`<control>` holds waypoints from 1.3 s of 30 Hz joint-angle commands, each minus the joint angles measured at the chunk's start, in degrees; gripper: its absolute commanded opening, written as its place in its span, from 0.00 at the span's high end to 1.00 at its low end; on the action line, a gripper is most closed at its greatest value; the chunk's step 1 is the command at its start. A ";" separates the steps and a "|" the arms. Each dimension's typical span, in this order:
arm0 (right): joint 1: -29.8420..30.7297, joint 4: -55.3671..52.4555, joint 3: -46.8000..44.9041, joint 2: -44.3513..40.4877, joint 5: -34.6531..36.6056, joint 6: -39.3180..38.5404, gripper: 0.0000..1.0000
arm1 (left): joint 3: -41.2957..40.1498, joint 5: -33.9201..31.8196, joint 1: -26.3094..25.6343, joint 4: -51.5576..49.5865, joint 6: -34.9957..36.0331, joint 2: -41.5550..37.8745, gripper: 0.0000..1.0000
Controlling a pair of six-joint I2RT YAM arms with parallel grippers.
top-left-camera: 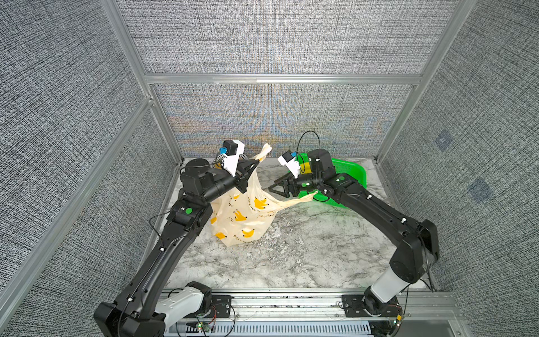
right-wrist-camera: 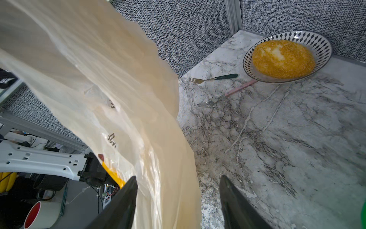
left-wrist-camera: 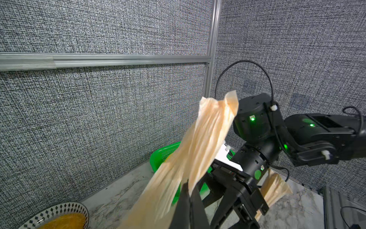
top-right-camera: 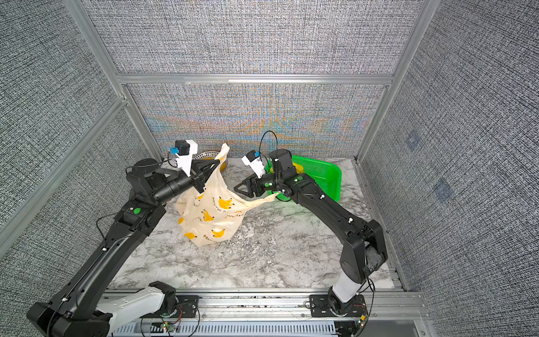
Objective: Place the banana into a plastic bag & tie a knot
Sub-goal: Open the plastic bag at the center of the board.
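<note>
The bag (top-left-camera: 245, 216) stood bulging on the marble table (top-left-camera: 306, 251) between the two arms, nearer the left one, its banana prints facing up. The left gripper (top-left-camera: 256, 163) was clamped tight on one handle (top-left-camera: 264, 151), holding it up so the strip's loose end stood above the jaws. The other handle (top-left-camera: 300, 200) stretched sideways towards the right arm and passed just under the right gripper (top-left-camera: 272, 188), its end near the green basket (top-left-camera: 350, 172). The two handles were well apart and not twisted together. In the right wrist view the right gripper's fingers (right-wrist-camera: 122, 206) stood apart with bag film lying across the gap against one of them, gripping nothing. The banana could not be made out; whatever filled the bag was hidden by the film. A patterned plate (right-wrist-camera: 309, 36) of yellow food sat in the far left corner, with two forks (right-wrist-camera: 213, 78) beside it.
</note>
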 commanded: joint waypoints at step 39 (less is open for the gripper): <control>-7.53 11.08 -8.78 1.32 10.98 12.25 1.00 | -1.68 -2.09 -0.01 -7.53 0.04 -1.50 1.00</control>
